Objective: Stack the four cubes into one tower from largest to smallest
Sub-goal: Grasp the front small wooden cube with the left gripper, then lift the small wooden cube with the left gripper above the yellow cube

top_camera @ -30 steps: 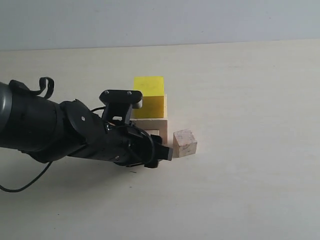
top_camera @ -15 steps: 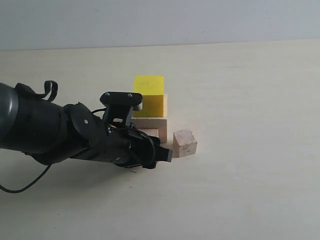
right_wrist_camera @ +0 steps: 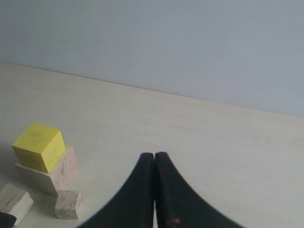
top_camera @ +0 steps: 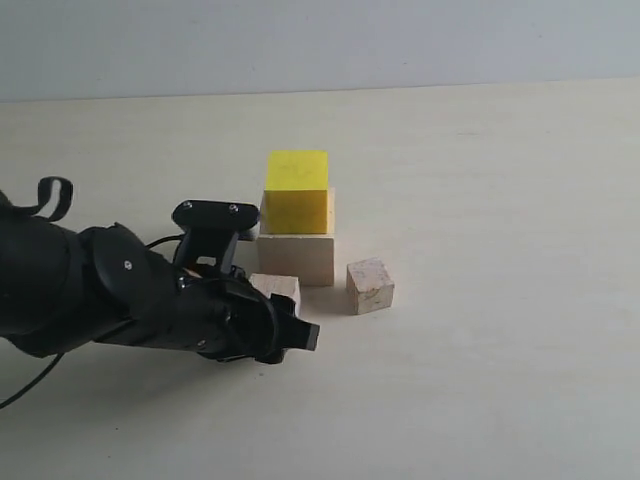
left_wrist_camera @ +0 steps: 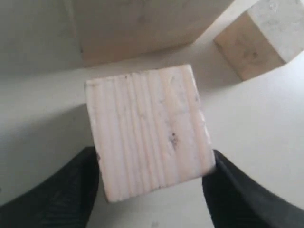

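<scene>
Pale beige tabletop (top_camera: 500, 200) under everything.

Black left arm (top_camera: 90, 295): low over the table at the left, now drawn back to the left and nearer the camera than a second ago.

Large pale unpainted wooden cube (top_camera: 298, 260): flat on the table, unmoved. Front face, half hidden by the arm before, now in plain sight.

Bright yellow cube (top_camera: 296, 190): on top of the large one, unmoved.

Medium pale wooden cube (top_camera: 277, 289): carried back with the arm, now just in front of the large cube's left lower corner, with a gap between the two in the left wrist view. On the table or lifted off it: cannot tell.

Left gripper (left_wrist_camera: 154, 161): black fingers (left_wrist_camera: 71, 194) pressed to two opposite sides of the medium cube, clamped on it.

Small pale wooden cube (top_camera: 369, 286): on the table to the right of the large cube, apart from it, unmoved.

Right gripper (right_wrist_camera: 154, 159): fingers together, nothing between them, well apart from the cubes.
</scene>
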`<state>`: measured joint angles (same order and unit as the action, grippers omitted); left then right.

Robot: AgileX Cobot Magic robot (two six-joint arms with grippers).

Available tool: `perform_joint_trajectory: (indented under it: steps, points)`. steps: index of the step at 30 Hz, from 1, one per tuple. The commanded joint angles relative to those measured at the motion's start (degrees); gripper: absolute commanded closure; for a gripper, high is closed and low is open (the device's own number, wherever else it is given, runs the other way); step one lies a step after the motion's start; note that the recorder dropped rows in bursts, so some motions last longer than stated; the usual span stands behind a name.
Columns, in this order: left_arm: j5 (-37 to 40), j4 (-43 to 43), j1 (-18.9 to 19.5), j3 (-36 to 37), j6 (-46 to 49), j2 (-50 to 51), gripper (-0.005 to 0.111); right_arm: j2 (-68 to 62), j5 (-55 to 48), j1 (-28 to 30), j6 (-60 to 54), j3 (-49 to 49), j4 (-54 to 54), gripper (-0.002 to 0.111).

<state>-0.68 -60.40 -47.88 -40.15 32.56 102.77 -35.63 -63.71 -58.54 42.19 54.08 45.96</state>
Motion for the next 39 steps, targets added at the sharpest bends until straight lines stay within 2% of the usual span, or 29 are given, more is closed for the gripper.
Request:
perform_joint_trajectory:
  steps: [1,6,11,17,24,29,31,33,39]
  points:
    - [3.46,-0.19,-0.16,3.15,-1.56,-4.21,0.104,0.23,1.22,-0.12,-0.17,-1.57,0.97,0.108]
    - [8.98,-0.61,-0.16,3.24,-4.23,-11.22,0.104,0.23,1.44,-0.12,-0.17,-1.69,0.97,0.108]
    - [10.86,-0.38,-0.16,3.10,-7.10,-17.90,0.104,0.23,1.62,-0.12,-0.17,-1.69,0.97,0.108]
    - [16.04,2.56,-0.16,-1.03,-9.88,-20.74,0.104,0.23,1.61,-0.12,-0.04,-1.69,0.97,0.108]
    - [20.04,22.32,-0.16,-7.36,-26.89,-20.74,0.104,0.23,1.61,-0.12,-0.04,-1.69,0.97,0.108]
    - [25.43,51.22,-0.16,-13.07,-51.02,-20.74,0.104,0.23,1.73,-0.12,-0.04,-1.69,0.61,0.108]
    - [27.76,59.18,-0.16,-15.40,-58.36,-20.74,0.104,0.23,1.73,-0.12,-0.04,-1.69,0.61,0.108]
    - [28.81,64.54,-0.16,-17.22,-62.68,-20.74,0.104,0.23,1.73,-0.12,-0.04,-1.69,0.61,0.108]
    - [28.81,73.00,-0.16,-20.42,-70.83,-20.06,0.104,0.23,1.73,-0.12,-0.04,-1.69,0.61,0.108]
